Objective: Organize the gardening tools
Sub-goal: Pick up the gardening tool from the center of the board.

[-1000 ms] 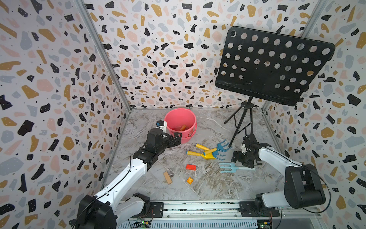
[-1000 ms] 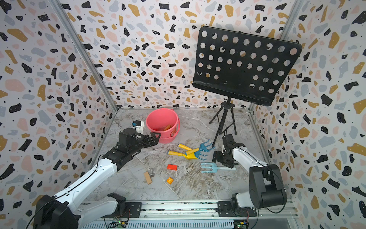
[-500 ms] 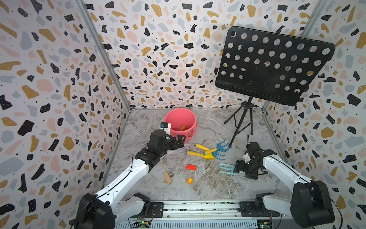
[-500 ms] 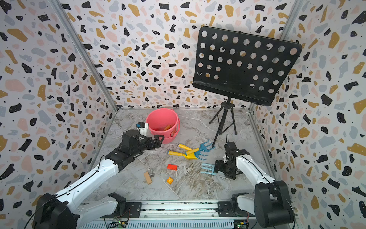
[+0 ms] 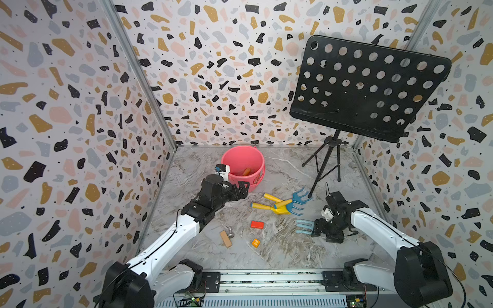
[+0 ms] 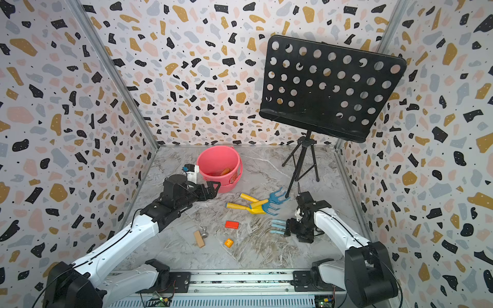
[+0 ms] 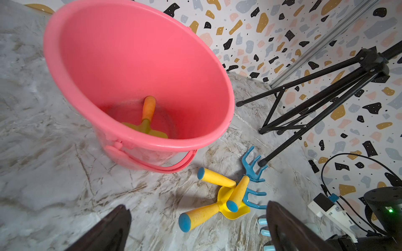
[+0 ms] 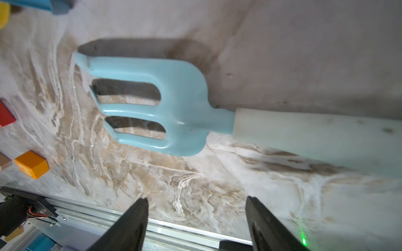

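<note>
Moved: right hand (image 8: 196, 198) has dropped from near the stand foot down over the fork's handle. The left hand (image 5: 241, 190) has edged a little toward the tool pile. The fork (image 5: 304, 226) is about where it was.
Left hand: spread wide and empty, hovering in front of the bucket (image 5: 256, 174).
Right hand: fingers apart with nothing between the tips in the wrist view. The fork handle runs just beyond them. In both top views the hand hides the handle, so contact cannot be told.
Fork: light blue, flat on the surface (image 5: 280, 256), tines pointing toward the blocks.
Trowel (image 7: 149, 121): lying in the bucket bottom, orange handle.
Pile: yellow scoop (image 5: 281, 211), near rake (image 5: 296, 211) and far rake (image 5: 300, 194) touch and overlap between the bucket and the fork. The far rake's tines are just beside a foot of the music stand (image 5: 368, 88).
Clutter: red block (image 5: 257, 224) and orange block (image 5: 255, 243). The wooden block (image 5: 225, 238) has the metal knob (image 5: 230, 235) against it.
</note>
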{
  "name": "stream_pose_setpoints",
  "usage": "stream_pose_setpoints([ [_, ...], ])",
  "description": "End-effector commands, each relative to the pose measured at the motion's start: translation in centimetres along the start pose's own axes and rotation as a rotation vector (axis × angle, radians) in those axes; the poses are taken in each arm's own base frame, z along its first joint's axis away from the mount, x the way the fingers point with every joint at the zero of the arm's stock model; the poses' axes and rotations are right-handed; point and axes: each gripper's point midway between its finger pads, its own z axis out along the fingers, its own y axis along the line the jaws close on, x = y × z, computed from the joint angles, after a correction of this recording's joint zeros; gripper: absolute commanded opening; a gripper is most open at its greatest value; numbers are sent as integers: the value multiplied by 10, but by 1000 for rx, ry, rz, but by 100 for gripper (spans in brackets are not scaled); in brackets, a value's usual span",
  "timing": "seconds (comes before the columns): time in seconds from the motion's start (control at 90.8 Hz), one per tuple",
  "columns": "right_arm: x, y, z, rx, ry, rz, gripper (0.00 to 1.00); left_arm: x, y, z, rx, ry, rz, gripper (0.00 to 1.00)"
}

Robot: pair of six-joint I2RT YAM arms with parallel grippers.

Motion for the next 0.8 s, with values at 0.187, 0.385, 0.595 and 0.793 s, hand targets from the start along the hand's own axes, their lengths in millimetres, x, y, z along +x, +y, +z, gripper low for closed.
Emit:
stream_pose_setpoints([
  [0.187, -12, 43, 20, -114, 20, -29, 73, -11, -5, -7, 3, -38, 16, 100],
  [0.385, -43, 72, 28, -181, -54, -64, 75, -11, -4, -5, -5, -34, 18, 99],
  [0.595, -79, 85, 31, -150, -98, -119, 80, -10, -4, -6, -7, -25, 24, 100],
  [0.793, -94, 101, 3, -143, -132, -234, 80, -11, -3, -7, -16, -24, 36, 100],
])
